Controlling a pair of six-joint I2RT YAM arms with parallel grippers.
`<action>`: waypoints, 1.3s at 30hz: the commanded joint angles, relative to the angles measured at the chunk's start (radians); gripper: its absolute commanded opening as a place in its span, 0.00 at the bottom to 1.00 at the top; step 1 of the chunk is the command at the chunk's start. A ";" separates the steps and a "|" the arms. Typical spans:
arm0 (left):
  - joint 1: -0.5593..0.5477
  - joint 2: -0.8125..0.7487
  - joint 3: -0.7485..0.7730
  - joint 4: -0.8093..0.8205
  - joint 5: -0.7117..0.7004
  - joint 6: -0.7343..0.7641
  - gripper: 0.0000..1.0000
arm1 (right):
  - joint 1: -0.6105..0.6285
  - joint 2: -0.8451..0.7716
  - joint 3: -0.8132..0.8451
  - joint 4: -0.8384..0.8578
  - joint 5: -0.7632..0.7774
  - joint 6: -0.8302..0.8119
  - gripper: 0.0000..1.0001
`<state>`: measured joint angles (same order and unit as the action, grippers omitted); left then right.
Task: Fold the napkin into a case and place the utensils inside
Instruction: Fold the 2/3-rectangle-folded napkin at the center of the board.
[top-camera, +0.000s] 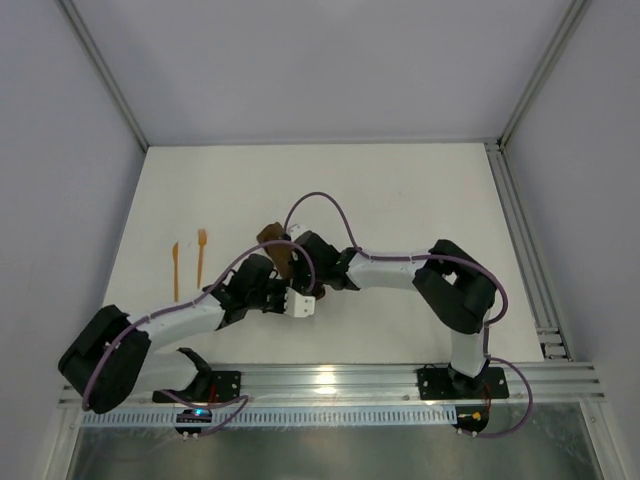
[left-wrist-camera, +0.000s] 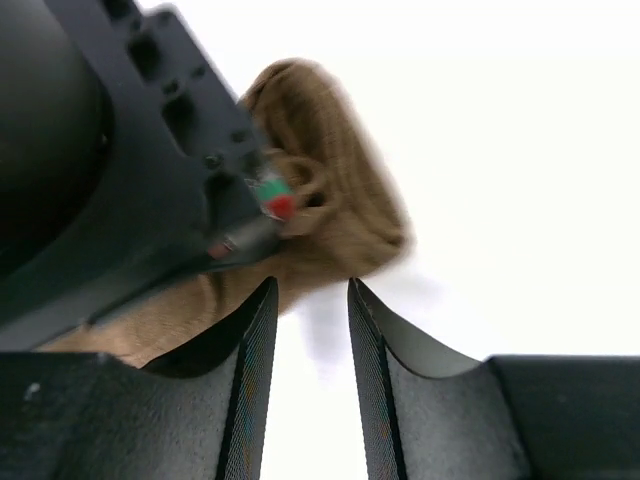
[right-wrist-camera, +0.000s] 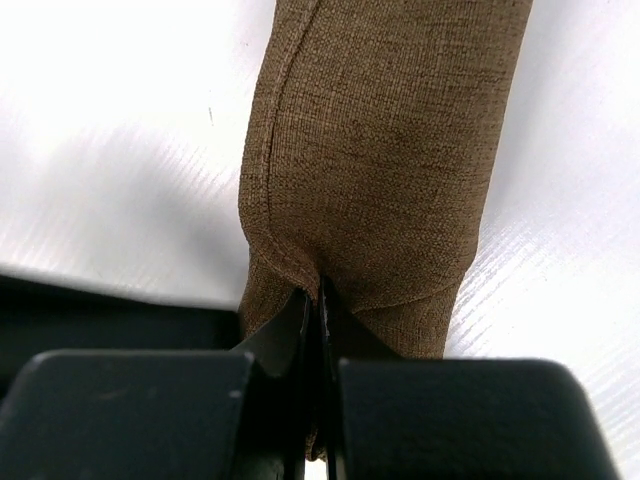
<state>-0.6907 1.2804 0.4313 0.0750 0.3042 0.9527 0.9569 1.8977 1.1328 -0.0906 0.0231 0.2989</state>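
Pinching napkin (right-wrist-camera: 380, 150): R tool (right-wrist-camera: 313, 296); L tool (left-wrist-camera: 312, 292) spread (napkin just beyond tips).

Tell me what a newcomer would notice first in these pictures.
Both arms meet at mid-table over the brown napkin, gathered into a narrow strip; the right claw is pinched shut on one end. The left claw hangs open beside the cloth, gripping nothing. Off to the left, the two orange utensils lie side by side on the white table.

One napkin (top-camera: 270, 237), two utensils (top-camera: 201, 256)
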 joint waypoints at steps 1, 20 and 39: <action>0.022 -0.165 0.076 -0.298 0.197 -0.022 0.36 | -0.001 0.040 -0.062 -0.001 0.017 0.020 0.04; 0.481 0.061 0.419 -0.331 0.331 -0.540 0.24 | -0.001 0.038 -0.068 0.051 0.011 0.006 0.07; 0.361 0.465 0.653 -0.273 -0.060 -0.634 0.30 | -0.001 0.011 -0.077 0.071 0.012 -0.021 0.08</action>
<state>-0.2981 1.7081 1.0237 -0.1993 0.3683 0.2939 0.9562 1.8961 1.0870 0.0311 0.0223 0.2993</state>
